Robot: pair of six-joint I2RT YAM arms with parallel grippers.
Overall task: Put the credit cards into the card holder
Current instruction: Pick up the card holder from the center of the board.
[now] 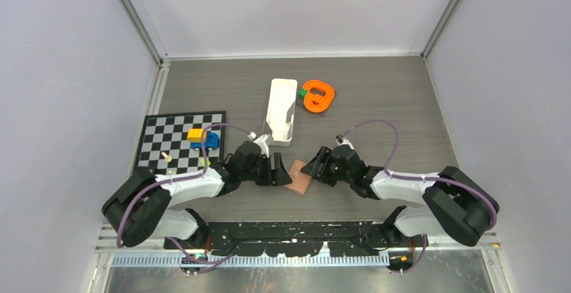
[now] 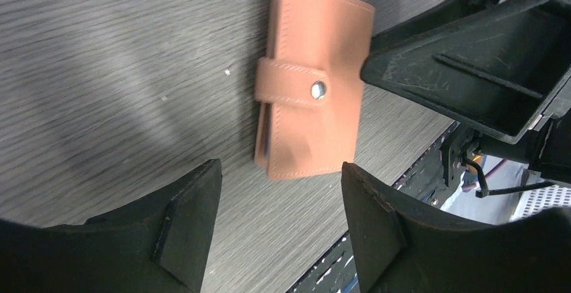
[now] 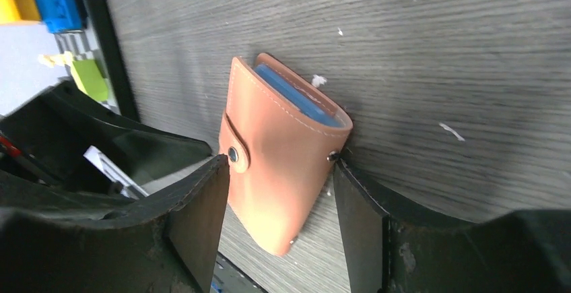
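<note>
Snapped-shut card holder (image 2: 310,81) lies flat between 2 spread claws; right gripper (image 3: 281,166) straddles its narrow width, left gripper (image 2: 281,185) hovers just beside.

card holder (image 1: 298,176) | L fingers (image 1: 279,171) + R fingers (image 1: 314,168) flank | far side: tray (image 1: 281,110)

No text, number, brand or sign can be read in any view. The card holder (image 2: 306,124) shows only plain leather, a blank snap button (image 2: 318,90) and something blue inside its open edge.
</note>
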